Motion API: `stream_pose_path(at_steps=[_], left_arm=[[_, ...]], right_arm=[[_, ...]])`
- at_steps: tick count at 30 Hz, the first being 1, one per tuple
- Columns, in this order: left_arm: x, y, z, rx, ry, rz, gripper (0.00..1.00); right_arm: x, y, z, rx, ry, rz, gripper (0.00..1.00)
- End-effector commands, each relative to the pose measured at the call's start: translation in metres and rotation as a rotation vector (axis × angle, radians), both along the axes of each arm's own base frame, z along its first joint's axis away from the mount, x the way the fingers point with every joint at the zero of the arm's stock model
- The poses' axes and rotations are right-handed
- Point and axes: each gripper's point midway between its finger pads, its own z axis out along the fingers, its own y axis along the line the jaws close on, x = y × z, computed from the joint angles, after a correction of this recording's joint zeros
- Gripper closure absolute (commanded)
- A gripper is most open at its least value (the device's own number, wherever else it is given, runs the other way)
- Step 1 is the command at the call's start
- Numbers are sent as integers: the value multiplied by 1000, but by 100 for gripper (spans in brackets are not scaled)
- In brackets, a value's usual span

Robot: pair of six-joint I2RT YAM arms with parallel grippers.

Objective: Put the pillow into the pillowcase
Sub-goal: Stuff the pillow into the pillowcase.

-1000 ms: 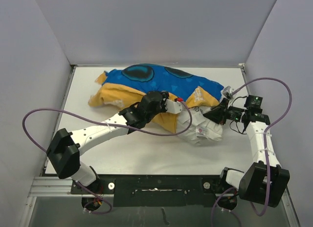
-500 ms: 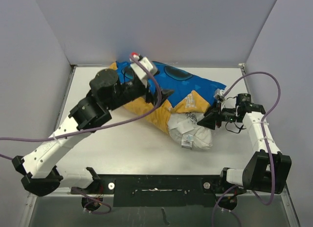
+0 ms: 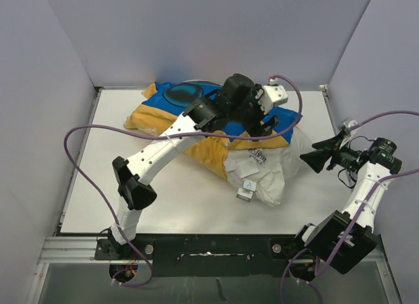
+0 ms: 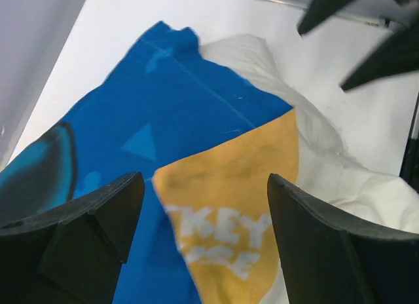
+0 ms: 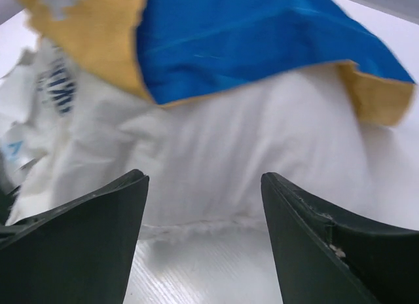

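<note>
Pillowcase [image 3: 162, 109] matt printed cloth; pillow [image 3: 270, 177] wrinkled matt cloth; table [image 3: 98, 176] smooth.

Pillowcase [image 4: 229, 179]: white letters "KEY" on yellow fold, 6 o'clock in left wrist view; second line below blurred. Pillow [image 5: 229, 160]: dark print, illegible.

R end effector [image 5: 203, 177] open, white pillow [image 5: 262, 140] ahead, blue/yellow pillowcase [image 5: 249, 35] draped over it

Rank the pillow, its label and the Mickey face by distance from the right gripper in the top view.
1. Pillow, just left of the right gripper.
2. Label, on the pillow's front left.
3. Mickey face, back left on the pillowcase.
</note>
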Motion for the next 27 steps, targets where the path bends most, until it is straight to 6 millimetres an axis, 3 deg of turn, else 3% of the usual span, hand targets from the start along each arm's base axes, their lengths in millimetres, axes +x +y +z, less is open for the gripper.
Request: stream_pose_path(at_steps=[1, 4, 8, 14, 17, 21, 22, 27], left_arm=[[-41, -41, 36, -3, -278, -238, 17], [-41, -61, 14, 87, -358, -260, 8], [-25, -76, -19, 187, -395, -201, 6], [-6, -80, -60, 293, -405, -139, 12], [-9, -75, -68, 316, -376, -138, 30], [-21, -54, -65, 328, -286, -109, 92], [-27, -48, -61, 318, -261, -103, 100], [-46, -4, -47, 294, -204, -51, 100]], right_arm=[[26, -44, -10, 82, 142, -232, 29], [31, -52, -27, 100, 216, -288, 29], [32, -50, -42, 103, 264, -289, 29], [38, -21, -75, 48, 371, -193, 30], [40, -4, -80, 50, 390, -126, 39], [32, 31, -72, 81, 359, 52, 63], [27, 42, -66, 96, 338, 113, 68], [4, 78, -45, 116, 235, 333, 79]])
